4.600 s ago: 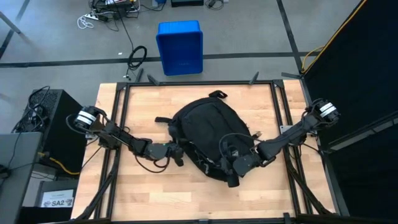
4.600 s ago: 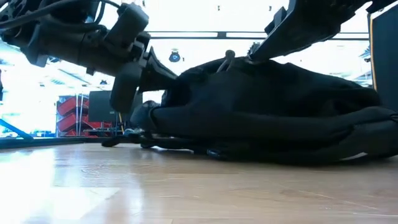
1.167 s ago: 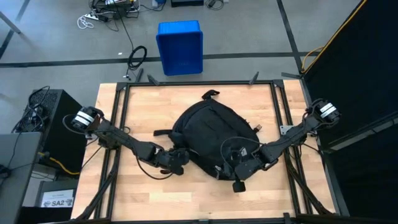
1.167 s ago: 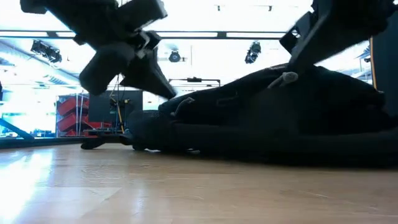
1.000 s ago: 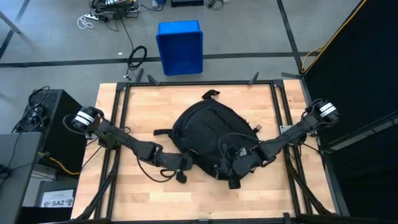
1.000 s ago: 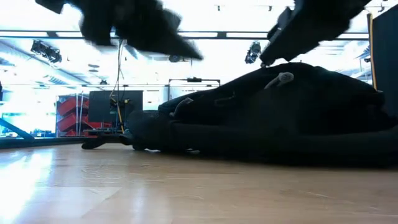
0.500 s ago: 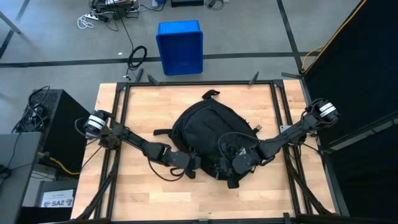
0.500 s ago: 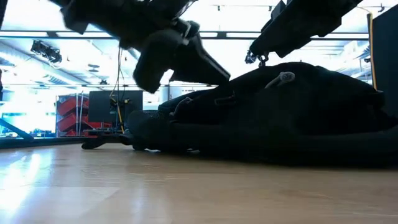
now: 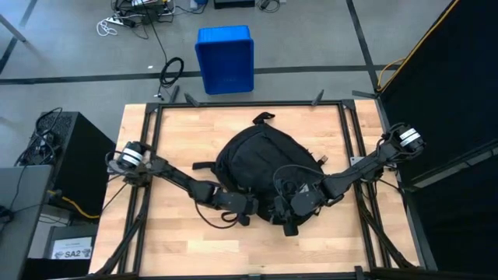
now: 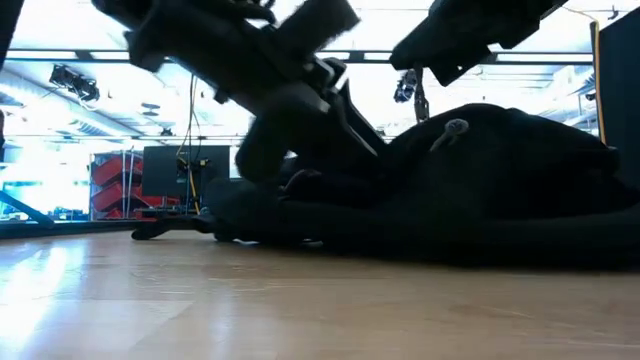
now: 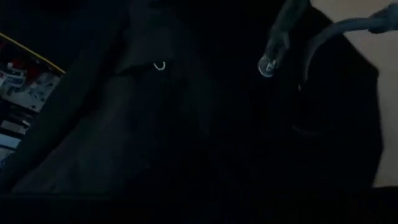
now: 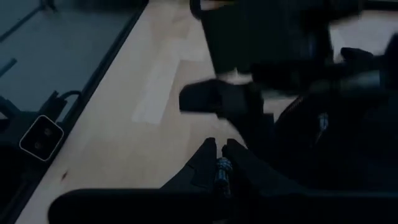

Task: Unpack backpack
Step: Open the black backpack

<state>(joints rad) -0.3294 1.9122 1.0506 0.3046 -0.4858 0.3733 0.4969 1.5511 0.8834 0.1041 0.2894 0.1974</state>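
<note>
We've got the right pincer (image 12: 219, 163) pinched on the zipper pull so the backpack (image 9: 261, 159) opens, left pincer (image 9: 247, 210) alongside, can't tell its gap.

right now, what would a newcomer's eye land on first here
The black backpack sprawled mid-table, with both arms reaching in at its near edge: the left gripper at its near-left side, the right gripper pinching something small there, probably a zipper pull. Beyond the table, a blue bin stands on the floor.
</note>
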